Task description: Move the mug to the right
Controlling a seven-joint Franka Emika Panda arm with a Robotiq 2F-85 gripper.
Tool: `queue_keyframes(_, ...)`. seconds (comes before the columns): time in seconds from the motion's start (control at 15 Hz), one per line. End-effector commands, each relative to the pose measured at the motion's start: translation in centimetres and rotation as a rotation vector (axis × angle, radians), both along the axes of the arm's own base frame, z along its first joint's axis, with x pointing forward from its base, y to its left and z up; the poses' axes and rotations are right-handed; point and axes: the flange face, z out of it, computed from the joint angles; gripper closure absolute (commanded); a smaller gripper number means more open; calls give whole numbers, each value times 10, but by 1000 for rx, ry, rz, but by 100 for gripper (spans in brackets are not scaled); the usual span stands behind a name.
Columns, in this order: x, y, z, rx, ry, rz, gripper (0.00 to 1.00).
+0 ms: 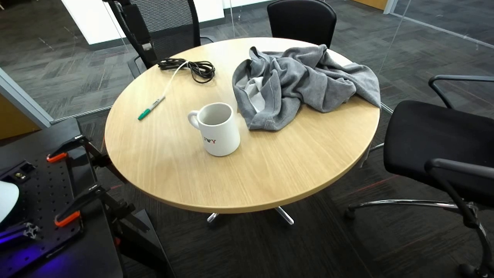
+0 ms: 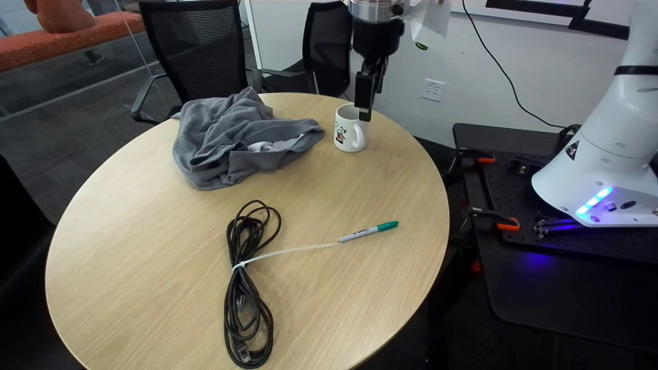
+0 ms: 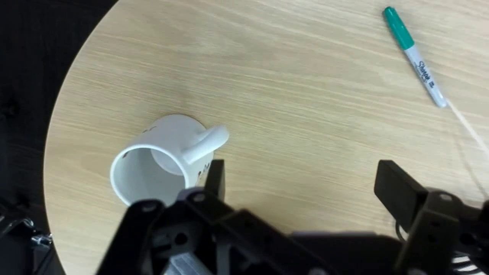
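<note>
The white mug (image 1: pixel 224 139) stands upright on the round wooden table, with lettering on its side. In an exterior view, the mug (image 2: pixel 345 137) stands near the far right edge, its handle toward the camera. My gripper (image 2: pixel 365 105) hangs in front of its rim there, pointing down. In the wrist view, the mug (image 3: pixel 174 131) is at left, its handle toward upper right. My gripper (image 3: pixel 300 172) is open, with only table visible between the fingers. The left finger overlaps the mug's side in view; I cannot tell whether they touch. The gripper is at the upper left in an exterior view.
A grey cloth (image 1: pixel 297 81) lies close to the mug on the table (image 1: pixel 162 166). A green-capped marker (image 2: pixel 367 232) and a coiled black cable (image 2: pixel 249 298) also lie on it. Chairs (image 2: pixel 195 51) stand around. The robot's black stand (image 2: pixel 555 288) is beside the table.
</note>
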Motion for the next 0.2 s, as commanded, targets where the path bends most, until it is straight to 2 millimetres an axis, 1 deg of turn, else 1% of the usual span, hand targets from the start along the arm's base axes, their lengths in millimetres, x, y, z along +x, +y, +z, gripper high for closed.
queue_keyframes(0.0, -1, 6, 0, 0, 5, 35, 0)
queue_keyframes(0.13, -2, 14, -1, -1, 11, 73, 0)
